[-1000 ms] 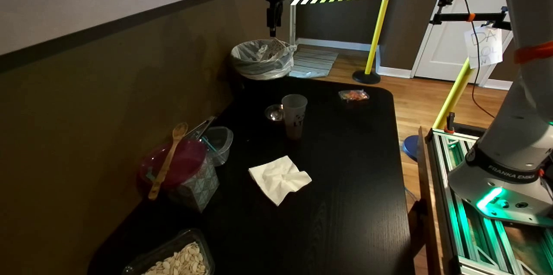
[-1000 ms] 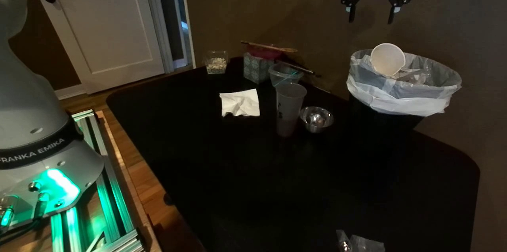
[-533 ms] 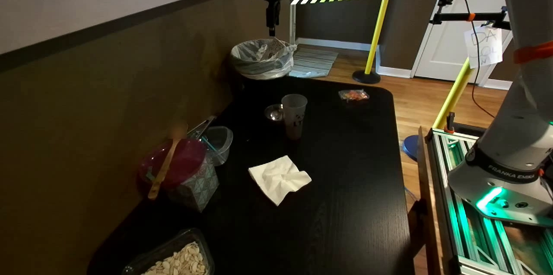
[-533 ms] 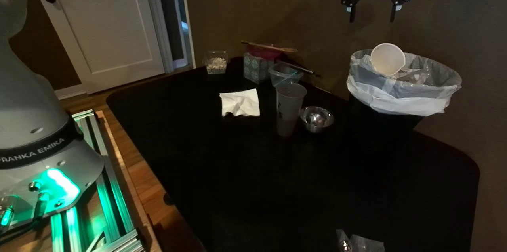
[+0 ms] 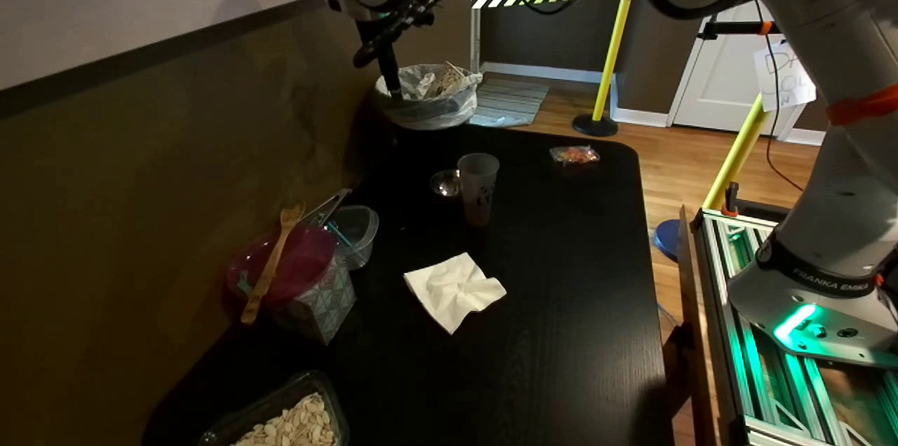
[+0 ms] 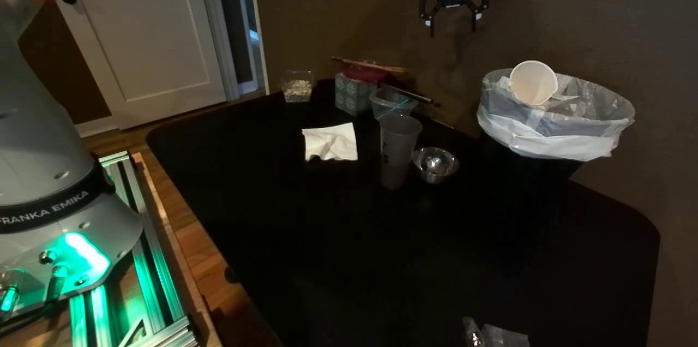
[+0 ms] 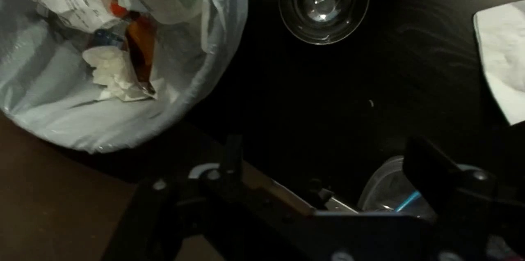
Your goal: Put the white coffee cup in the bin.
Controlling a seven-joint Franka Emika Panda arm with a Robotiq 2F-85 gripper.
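The white coffee cup [image 6: 534, 83] lies tilted in the bin, its open mouth facing the camera, in an exterior view. It rests among other waste near the liner's rim. The bin has a pale liner [image 6: 551, 137] folded over its dark body; the liner also shows in an exterior view [image 5: 428, 113] and at the upper left of the wrist view [image 7: 197, 92]. My gripper [image 6: 453, 29] is open and empty. It hangs near the wall, beside the bin and above the table's back edge. It also shows in an exterior view [image 5: 395, 93] and the wrist view [image 7: 324, 148].
A see-through cup [image 6: 399, 153] stands beside a metal bowl [image 6: 436, 166]. A white napkin [image 6: 330, 141] lies on the table. Behind are a clear tub [image 5: 359, 235], a patterned box [image 5: 326, 306] and a wooden spoon [image 5: 270, 271]. A candy packet [image 5: 575, 154] lies near the table's corner.
My gripper has moved from above the bin to beside it, towards the wall and the box. It stays open. The white coffee cup has stayed in the bin.
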